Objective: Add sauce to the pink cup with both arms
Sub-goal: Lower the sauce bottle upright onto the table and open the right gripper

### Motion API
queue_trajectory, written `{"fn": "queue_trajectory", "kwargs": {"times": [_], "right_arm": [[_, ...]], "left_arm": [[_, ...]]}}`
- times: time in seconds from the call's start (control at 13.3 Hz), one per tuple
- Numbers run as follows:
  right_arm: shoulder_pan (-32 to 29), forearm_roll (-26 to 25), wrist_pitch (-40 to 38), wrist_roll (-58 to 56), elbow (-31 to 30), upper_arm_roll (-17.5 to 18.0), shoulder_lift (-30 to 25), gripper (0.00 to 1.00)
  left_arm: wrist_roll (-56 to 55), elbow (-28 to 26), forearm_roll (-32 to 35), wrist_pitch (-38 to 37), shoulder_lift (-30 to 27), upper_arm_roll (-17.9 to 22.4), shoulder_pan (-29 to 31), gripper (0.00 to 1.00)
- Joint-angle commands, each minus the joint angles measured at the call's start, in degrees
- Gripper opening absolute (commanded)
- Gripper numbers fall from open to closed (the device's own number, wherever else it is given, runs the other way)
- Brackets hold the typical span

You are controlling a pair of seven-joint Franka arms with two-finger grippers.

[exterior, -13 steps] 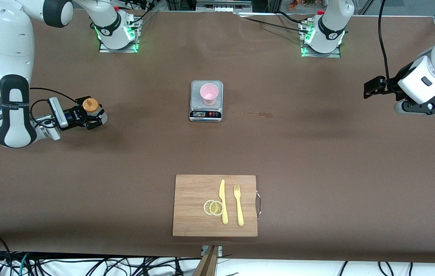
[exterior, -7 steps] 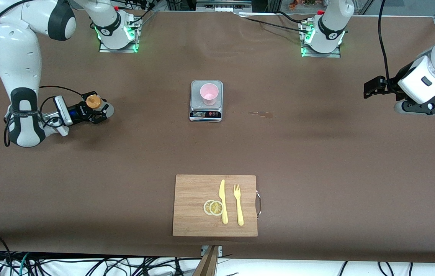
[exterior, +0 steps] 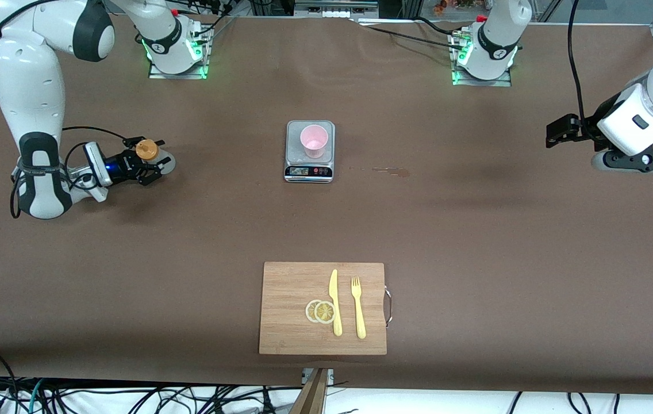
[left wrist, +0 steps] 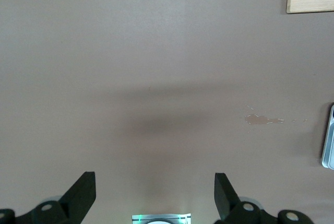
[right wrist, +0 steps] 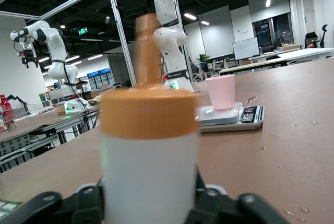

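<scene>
The sauce (exterior: pixel 146 150), a whitish squeeze bottle with an orange cap, stands upright on the table at the right arm's end. My right gripper (exterior: pixel 154 163) is low at the table with the bottle between its fingers, which stand slightly apart on either side of it. In the right wrist view the sauce (right wrist: pixel 148 145) fills the foreground. The pink cup (exterior: pixel 314 141) sits on a small grey scale (exterior: pixel 310 167) mid-table; the pink cup (right wrist: pixel 221 91) also shows past the bottle. My left gripper (exterior: pixel 556 133) waits open in the air over the left arm's end, my left gripper (left wrist: pixel 155 192) holding nothing.
A wooden cutting board (exterior: pixel 292 287) lies near the front edge with a yellow knife (exterior: pixel 334 302), a fork (exterior: pixel 357 307) and two lemon slices (exterior: pixel 321 311). A small sauce stain (exterior: pixel 390 170) marks the cloth beside the scale.
My right arm carried the sauce a little toward the scale and set it down on the table. Its fingers have since parted around the bottle. The left arm has not moved.
</scene>
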Motion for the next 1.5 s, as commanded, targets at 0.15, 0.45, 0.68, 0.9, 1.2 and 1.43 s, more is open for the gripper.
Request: {"fn": "queue_trajectory", "kwargs": {"times": [0.15, 0.45, 0.68, 0.9, 1.2, 1.43], "right_arm": [[0.1, -0.8, -2.5, -11.4, 1.5, -1.8, 0.0, 1.0], [0.1, -2.2, -2.5, -11.1, 7.7, -5.3, -0.2, 1.0], [0.1, -8.8, -1.8, -10.4, 19.3, -11.7, -2.4, 1.0], [0.1, -10.4, -1.6, -10.4, 19.5, -12.8, -2.4, 1.0], [0.3, -14.8, 1.3, -1.1, 19.6, -12.7, -9.5, 1.0], [0.4, -23.1, 7.4, 13.2, 19.3, -7.0, -19.4, 1.0]], "left_arm": [[0.9, 1.2, 0.7, -0.3, 0.6, -0.1, 0.2, 1.0], [1.0, 1.2, 0.7, -0.3, 0.6, -0.1, 0.2, 1.0], [1.0, 1.2, 0.7, -0.2, 0.6, -0.1, 0.2, 1.0], [0.9, 1.2, 0.7, -0.3, 0.6, -0.1, 0.2, 1.0], [1.0, 1.2, 0.7, -0.2, 0.6, -0.1, 0.2, 1.0], [1.1, 1.2, 0.7, -0.2, 0.6, -0.1, 0.2, 1.0]]}}
